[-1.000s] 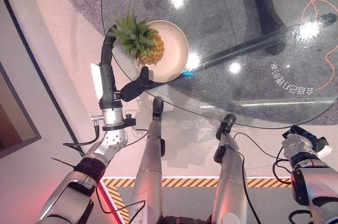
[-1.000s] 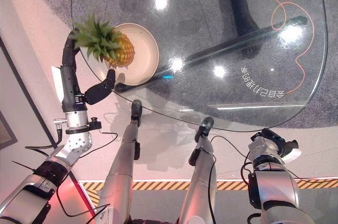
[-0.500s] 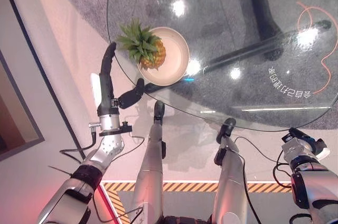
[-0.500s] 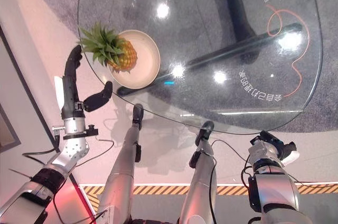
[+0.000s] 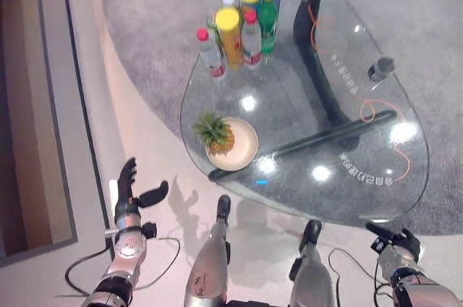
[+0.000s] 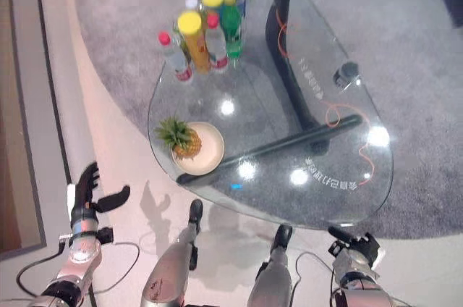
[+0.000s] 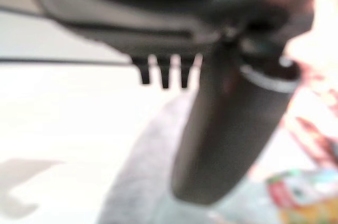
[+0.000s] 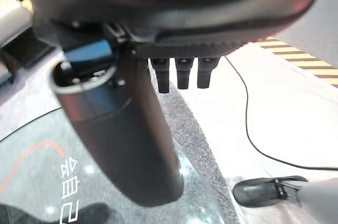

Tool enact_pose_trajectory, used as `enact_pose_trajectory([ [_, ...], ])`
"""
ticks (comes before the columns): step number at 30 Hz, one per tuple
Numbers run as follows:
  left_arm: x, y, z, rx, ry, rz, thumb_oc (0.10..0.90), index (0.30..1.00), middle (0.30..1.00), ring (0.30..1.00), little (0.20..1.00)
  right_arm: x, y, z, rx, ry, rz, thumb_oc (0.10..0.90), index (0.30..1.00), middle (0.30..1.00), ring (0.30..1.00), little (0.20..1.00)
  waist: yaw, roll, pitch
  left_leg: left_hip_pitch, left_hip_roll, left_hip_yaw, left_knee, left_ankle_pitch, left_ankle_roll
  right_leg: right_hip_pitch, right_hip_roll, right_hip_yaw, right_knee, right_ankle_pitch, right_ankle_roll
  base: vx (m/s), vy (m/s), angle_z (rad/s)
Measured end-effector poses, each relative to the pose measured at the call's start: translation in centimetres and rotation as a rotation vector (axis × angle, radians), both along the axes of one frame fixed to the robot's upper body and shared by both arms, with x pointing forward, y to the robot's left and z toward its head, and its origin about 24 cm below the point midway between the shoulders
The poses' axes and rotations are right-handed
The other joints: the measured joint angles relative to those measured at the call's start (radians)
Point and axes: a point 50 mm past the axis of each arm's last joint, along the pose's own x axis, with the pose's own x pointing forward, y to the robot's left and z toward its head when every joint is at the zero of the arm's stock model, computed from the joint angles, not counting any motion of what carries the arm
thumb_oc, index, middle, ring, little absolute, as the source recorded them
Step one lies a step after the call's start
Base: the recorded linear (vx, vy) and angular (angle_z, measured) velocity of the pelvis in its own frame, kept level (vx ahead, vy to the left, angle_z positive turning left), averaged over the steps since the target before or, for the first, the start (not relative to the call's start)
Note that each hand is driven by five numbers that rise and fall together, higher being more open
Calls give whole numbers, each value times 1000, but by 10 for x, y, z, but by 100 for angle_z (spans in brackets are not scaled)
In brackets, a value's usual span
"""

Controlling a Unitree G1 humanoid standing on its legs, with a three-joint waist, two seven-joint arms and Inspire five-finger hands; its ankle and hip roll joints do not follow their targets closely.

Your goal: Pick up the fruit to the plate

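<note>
You will find the pineapple (image 5: 220,135) lying on the cream plate (image 5: 245,153), its leafy crown pointing toward the bench's left rim. The plate sits close to the near-left edge of the glass bench (image 5: 304,115), just inside the curve of the rim. A cluster of bottles and cans (image 5: 242,24) stands at the far end of the bench, well apart from the plate, and the broad glass between and to the right of them lies open. The left robot hand (image 5: 130,195) hangs over the pale floor, off the bench and well apart from the plate, its fingers straight and its thumb spread out to the side, holding nothing. The right robot hand (image 6: 356,247) shows at the lower right, just outside the near edge of the bench; its fingers are straight and spread open.
</note>
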Motion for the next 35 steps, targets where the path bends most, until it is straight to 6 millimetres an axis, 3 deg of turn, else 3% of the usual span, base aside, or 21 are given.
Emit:
enact_pose_trajectory([
  [6,-74,12,-59,-140,440,57,800,900,900,900,900,-59,32,-45,122,221,139,800,900,900,900,900,-41,-74,-236,86,28,25,-2,-45,-15,75,24,2,-1,-46,-15,220,48,-9],
  [11,-116,-7,-89,-318,716,0,800,900,900,900,900,-112,45,-65,211,417,229,800,900,900,900,900,-66,-74,-349,127,41,53,-9,-59,-17,111,30,4,-5,-61,-20,159,32,-5],
  [14,-132,-21,-99,-380,815,-47,800,900,900,900,900,-132,47,-69,257,497,259,800,900,900,900,900,-76,-54,-371,141,46,57,-9,-59,-18,122,35,10,-6,-61,-21,119,30,-4],
  [18,-148,-27,-105,-442,900,-77,800,900,900,900,900,-145,53,-73,328,576,332,800,900,900,900,900,-79,-38,-380,169,61,72,-9,-65,-25,143,50,29,-6,-63,-27,68,17,-12],
  [35,-156,-28,-107,-455,977,-102,800,900,900,900,900,-146,57,-74,333,641,446,800,900,900,900,900,-88,-35,-417,206,70,72,-9,-69,-31,172,58,29,-6,-69,-31,15,1,0],
])
